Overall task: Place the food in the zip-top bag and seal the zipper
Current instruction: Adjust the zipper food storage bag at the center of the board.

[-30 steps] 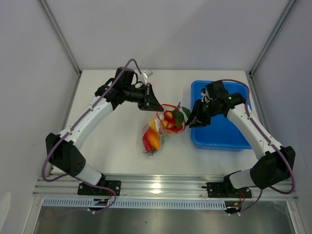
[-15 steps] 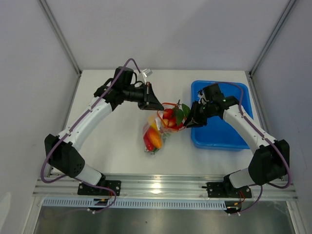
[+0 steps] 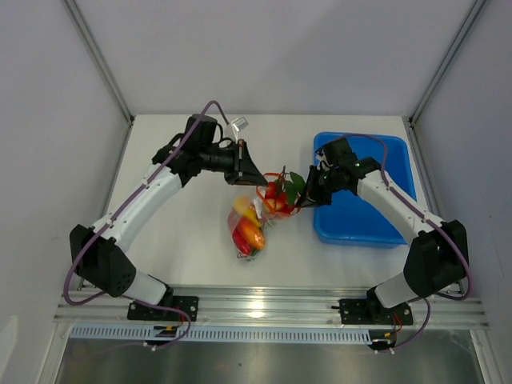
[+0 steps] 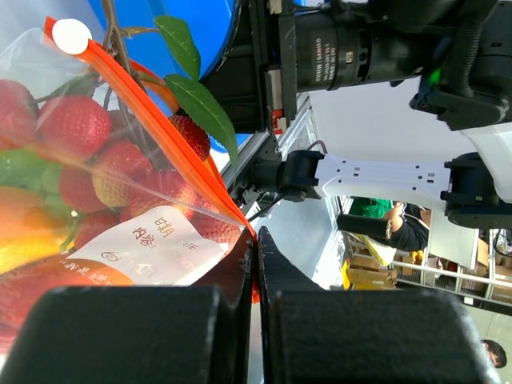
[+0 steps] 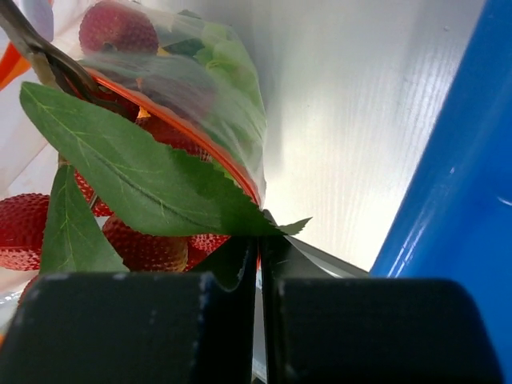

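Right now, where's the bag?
Top view: the bag sits mid-table, just left of the tub, its mouth held at either end by the left gripper and the right gripper.

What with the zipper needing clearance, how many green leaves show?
2, at the zip-top bag mouth: a large leaf by the right gripper, a narrower leaf beside it. More may be hidden.

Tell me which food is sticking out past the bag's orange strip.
The red berry bunch: its green leaves poke out over the orange strip, while the yellow and red pieces lie deep inside.
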